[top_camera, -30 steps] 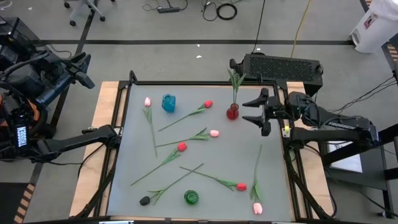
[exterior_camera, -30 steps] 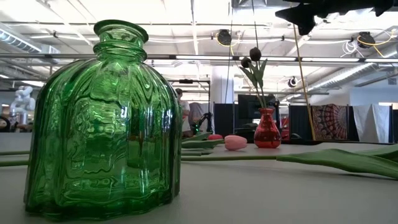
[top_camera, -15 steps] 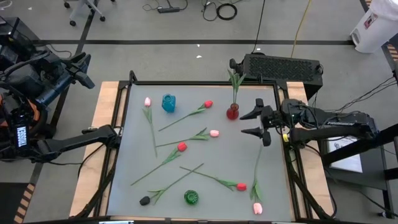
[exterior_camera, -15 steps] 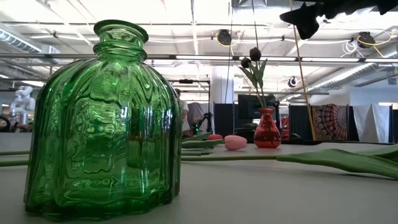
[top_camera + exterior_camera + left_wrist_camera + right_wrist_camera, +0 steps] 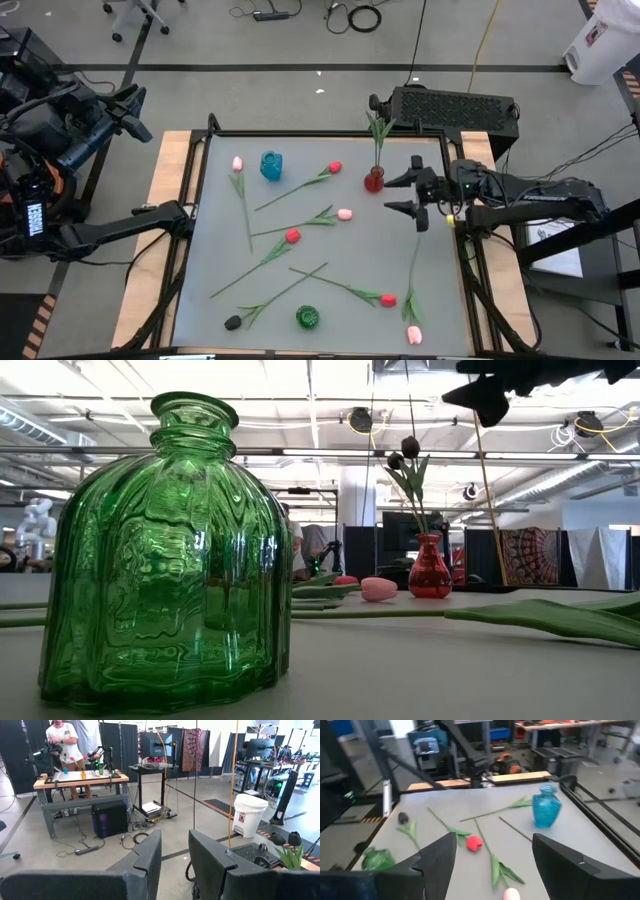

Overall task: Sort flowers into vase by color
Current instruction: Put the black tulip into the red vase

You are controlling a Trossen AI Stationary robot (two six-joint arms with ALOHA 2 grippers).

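Only white lettering on left arm [image 5: 30, 215], unreadable

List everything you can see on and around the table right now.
Red tulips: three, red, lying mid-table, far centre and near right.
Pink tulips: three, pink, lying far left, centre and near right.
Black tulips: three, black, two standing in the red vase, one lying near left.
Red vase: one, red, far right.
Blue vase: one, blue, far left.
Green vase: one, green, near edge, empty.
Table: one, grey.
Right tool: one, dark, open, above the table beside the red vase.
Left tool: one, dark, open, off the table's left.
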